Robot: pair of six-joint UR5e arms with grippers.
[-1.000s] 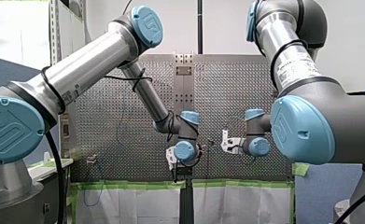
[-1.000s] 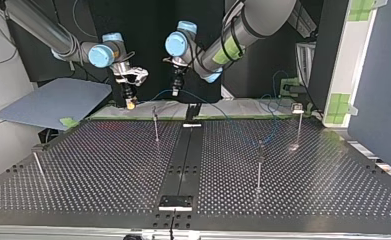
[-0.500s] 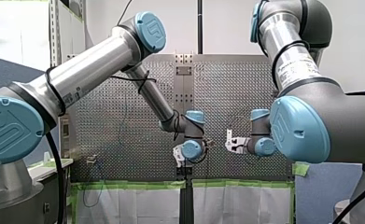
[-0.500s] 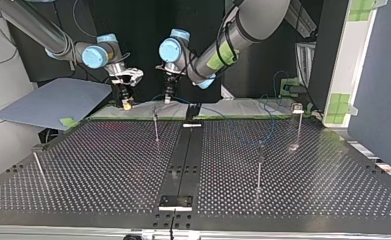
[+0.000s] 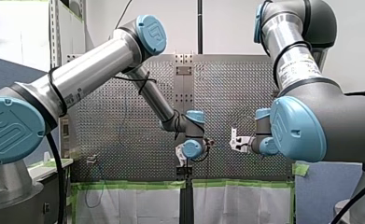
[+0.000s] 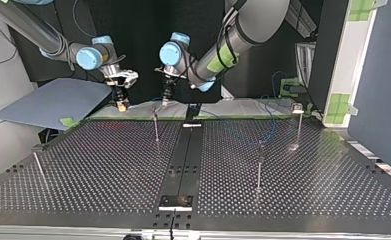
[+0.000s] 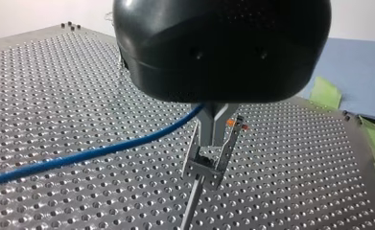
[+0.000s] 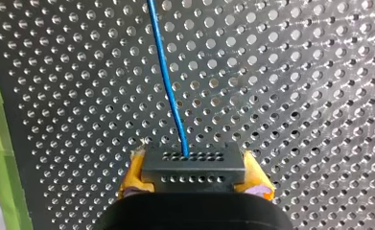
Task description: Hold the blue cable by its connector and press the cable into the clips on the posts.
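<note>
Movement toward nine o'clock in the top view is what has changed. Compared with one second ago, my left gripper [image 7: 215,134] and my right gripper [image 6: 122,103] have both shifted that way, with about the same gap between them. My left gripper now hangs directly over the post [image 6: 156,127] at eleven o'clock on the table [image 6: 108,170]. In the left wrist view the clip [image 7: 203,167] of this post sits just under the metal fingers. I judge that the blue cable [image 7: 94,152] is now lined up with this clip and that the next step is to press down. The cable is not yet in it.

My left gripper's fingers are narrow and closed on the blue cable, which trails away beside them over the table. My right gripper clamps the black connector [image 8: 193,175] between its yellow pads [image 8: 133,175], and the cable runs straight ahead from the connector.

Counting gives two arms, two grippers, one blue cable and one connector. The top view shows four posts, at eleven, two, three and nine o'clock on the table. Whether the cable sits in any other clip, I cannot tell.
</note>
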